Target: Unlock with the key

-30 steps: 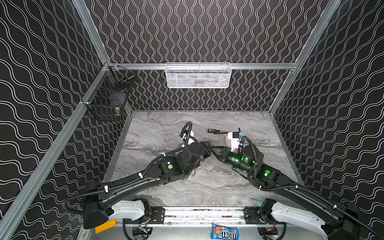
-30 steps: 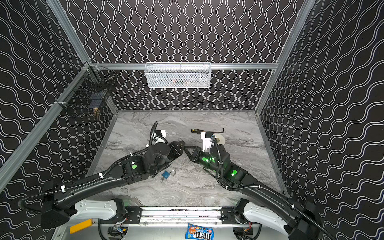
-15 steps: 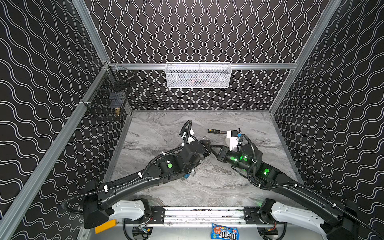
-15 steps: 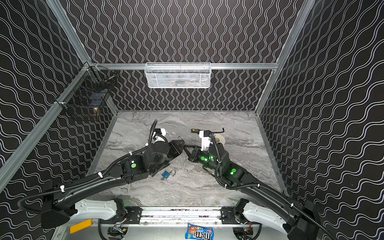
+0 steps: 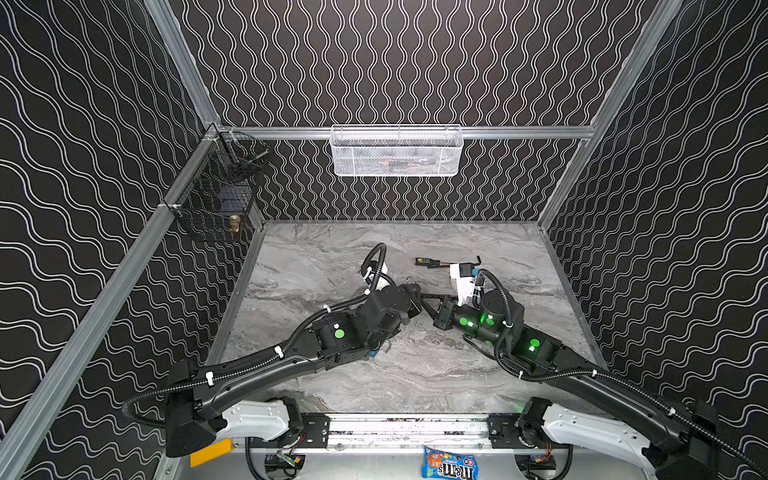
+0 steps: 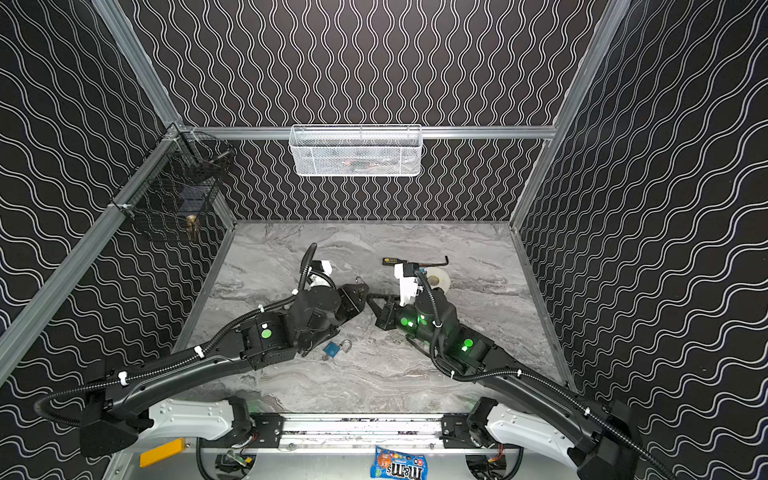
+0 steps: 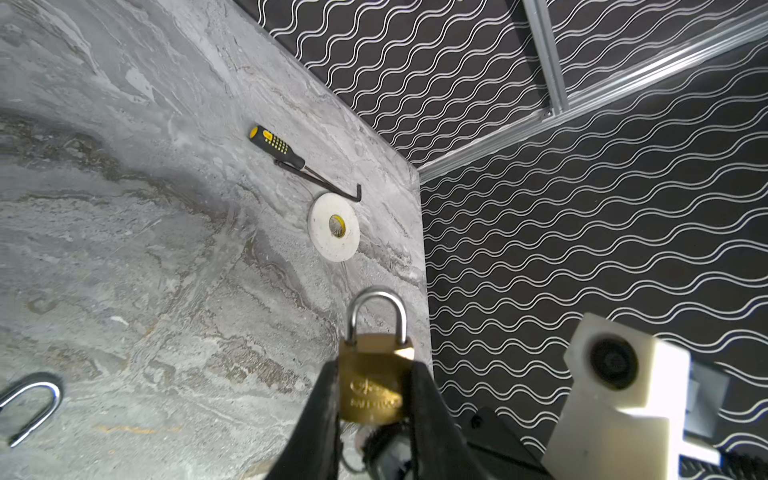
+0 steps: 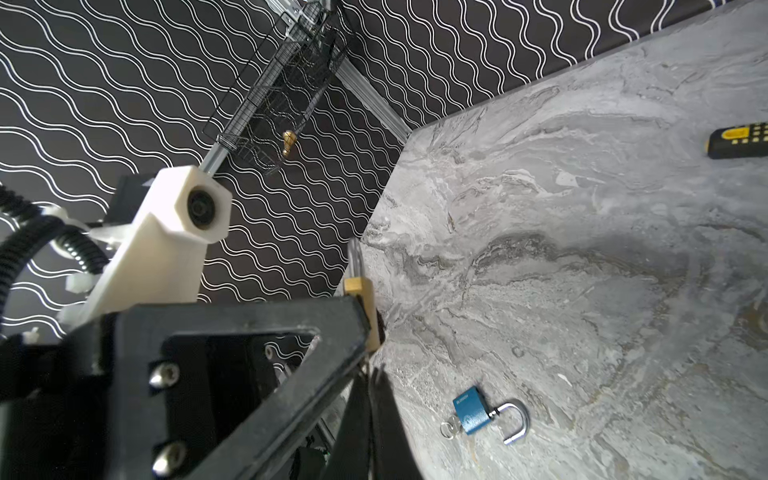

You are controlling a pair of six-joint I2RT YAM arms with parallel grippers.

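Right tool [image 8: 371, 376] has closed under brass padlock [image 7: 372, 382].

Screwdriver [image 7: 276, 146], tape roll [image 7: 333, 226] and blue padlock [image 8: 471, 411] obstruct tabletop [image 6: 374, 382].

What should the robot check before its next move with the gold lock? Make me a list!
1. Left gripper pinches the gold padlock by its body: ok.
2. Padlock loop open: not ok, both legs sit in the body.
3. Right gripper shut, close to the gold padlock's bottom end: ok.
4. Key inside the keyhole: cannot tell, that end is hidden.
5. Blue padlock lies on the table, apart from both grippers: ok.
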